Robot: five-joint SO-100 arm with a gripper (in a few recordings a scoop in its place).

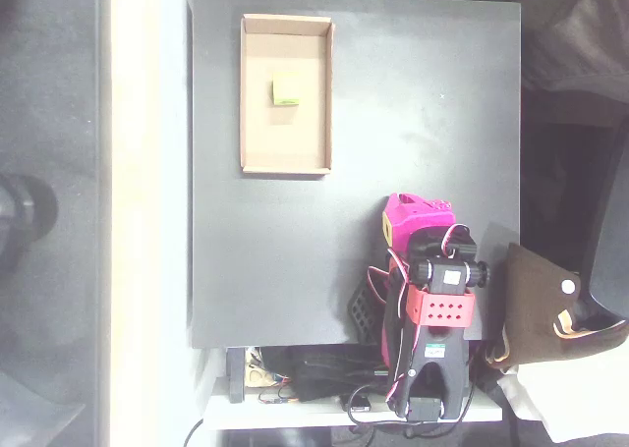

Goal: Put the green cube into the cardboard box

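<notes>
In the overhead view the green cube (286,90), small and lime, lies on the floor of the cardboard box (254,133), a little above the tray's middle. The box is a shallow tan tray standing lengthwise at the upper left of the black table. The pink and black arm is folded at the table's lower right, and its gripper (405,214) points up the picture, far from the box. The pink casing hides the fingers, so open or shut is not visible. Nothing shows in the gripper.
The black table (413,103) spans the middle of the picture. A brown bag (541,305) sits off its right edge, beside the arm's base. Cables and a bracket lie below the table's front edge. A pale strip runs down the left side.
</notes>
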